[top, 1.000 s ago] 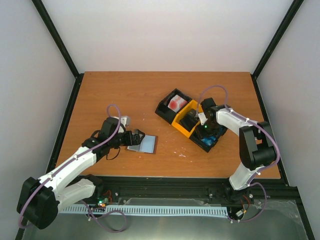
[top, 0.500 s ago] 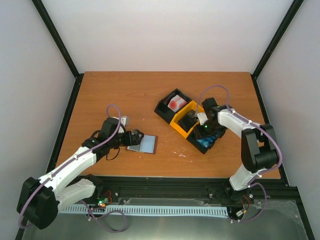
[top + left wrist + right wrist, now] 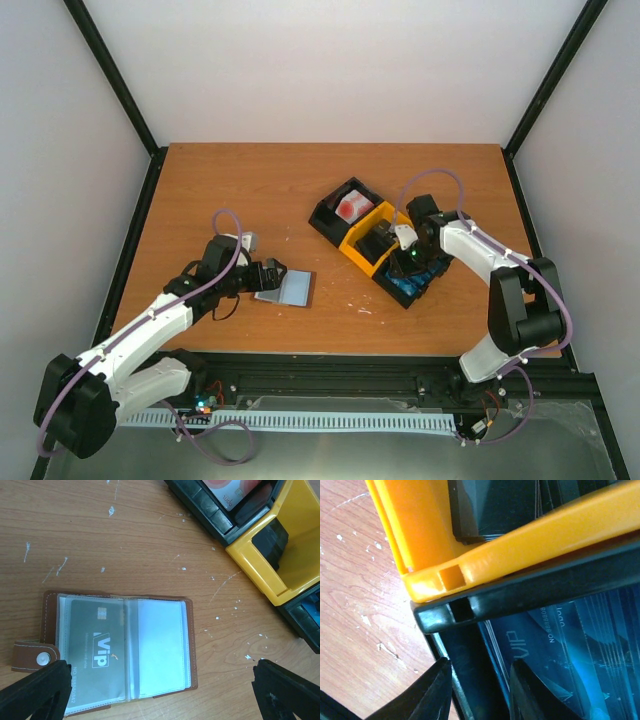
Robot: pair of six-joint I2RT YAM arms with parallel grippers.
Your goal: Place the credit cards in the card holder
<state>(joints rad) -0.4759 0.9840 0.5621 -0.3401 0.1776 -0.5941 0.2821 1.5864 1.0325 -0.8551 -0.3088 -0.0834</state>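
Observation:
The card holder (image 3: 120, 650) lies open on the table, brown outside and pale inside, with a grey VIP card (image 3: 95, 650) in its left pocket. My left gripper (image 3: 161, 680) hovers over it, open, one finger (image 3: 35, 690) on each side; in the top view the holder (image 3: 290, 288) lies just right of that gripper (image 3: 272, 272). A stack of blue credit cards (image 3: 560, 645) stands in the tray's near black compartment (image 3: 415, 280). My right gripper (image 3: 480, 680) is down at that compartment's corner, jaws narrow but apart, one finger (image 3: 430, 692) at the black wall, the other on the blue cards.
The black-and-yellow tray (image 3: 360, 248) sits right of centre, its yellow middle wall (image 3: 520, 535) close above my right fingers. A dark card stack (image 3: 270, 542) fills the yellow bin and a pink-red card (image 3: 350, 207) the far one. White flecks dot the wood.
My right gripper's jaws have narrowed at the blue-card compartment and that arm's elbow has swung slightly right. The left arm and the holder have not moved.

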